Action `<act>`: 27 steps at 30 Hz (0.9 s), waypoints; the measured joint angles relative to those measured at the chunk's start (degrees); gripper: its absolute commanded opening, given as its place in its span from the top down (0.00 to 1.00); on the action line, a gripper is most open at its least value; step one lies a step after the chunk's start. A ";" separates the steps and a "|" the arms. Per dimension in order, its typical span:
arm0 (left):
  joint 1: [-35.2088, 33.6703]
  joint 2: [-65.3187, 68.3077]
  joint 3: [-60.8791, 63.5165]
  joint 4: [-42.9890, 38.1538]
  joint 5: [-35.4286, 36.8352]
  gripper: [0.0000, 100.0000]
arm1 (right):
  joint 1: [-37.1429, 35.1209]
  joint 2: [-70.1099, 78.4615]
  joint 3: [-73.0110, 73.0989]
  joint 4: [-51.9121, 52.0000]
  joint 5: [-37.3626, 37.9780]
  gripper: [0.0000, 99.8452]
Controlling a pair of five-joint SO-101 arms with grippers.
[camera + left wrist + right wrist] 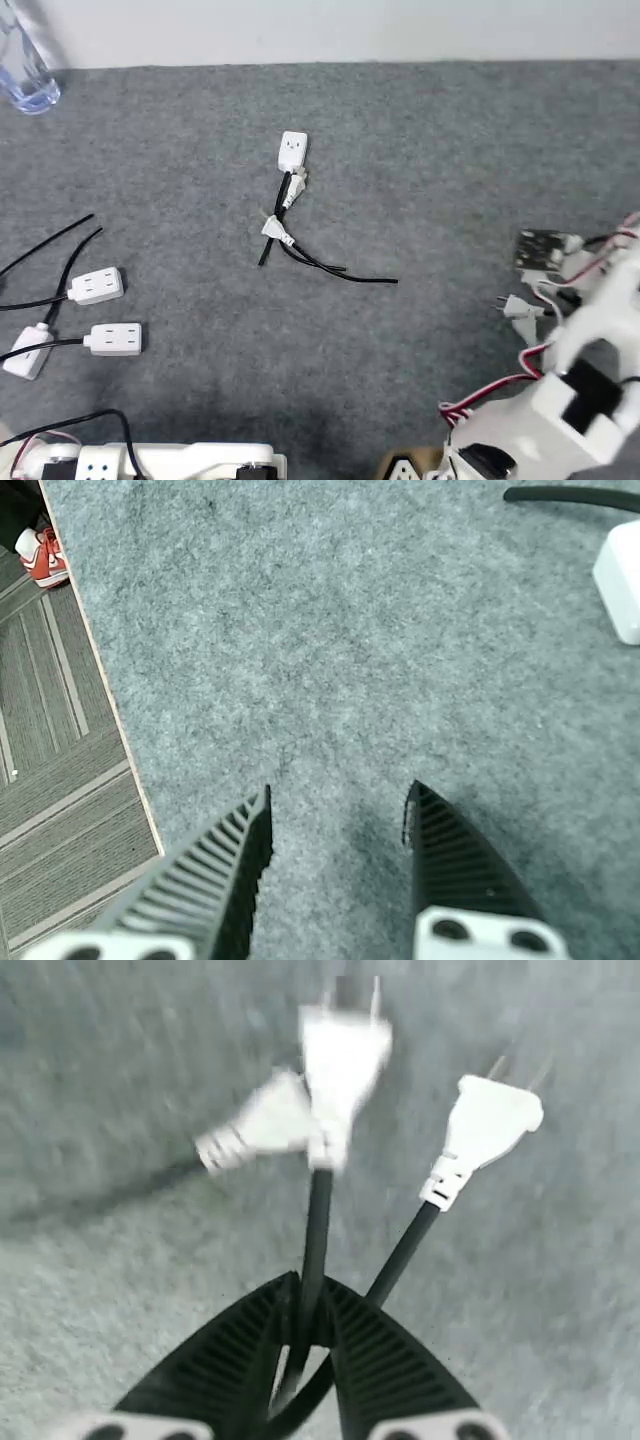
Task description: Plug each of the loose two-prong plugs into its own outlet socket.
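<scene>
Left gripper [335,815]: released, fingers spread and empty, over bare grey table [330,630] near its left edge.
Left side of table: rear outlet socket [97,286] and front outlet socket [115,340], both white, each on a black cable, near each other; a white block [25,352] just beside them toward the left edge.
Table centre: centre outlet socket [292,150], white plug [293,185] lying against its near end; second plug [277,231] close by, on loose black leads [340,272].
Right gripper [310,1288]: clenched on a black cord [317,1220] ending in a two-prong plug [343,1055]; neighbouring plug [490,1120] alongside, near the table's right edge.
</scene>
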 measured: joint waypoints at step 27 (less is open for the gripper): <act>0.00 0.00 0.00 0.00 0.00 0.80 | 11.60 6.33 -1.14 -11.34 2.02 0.61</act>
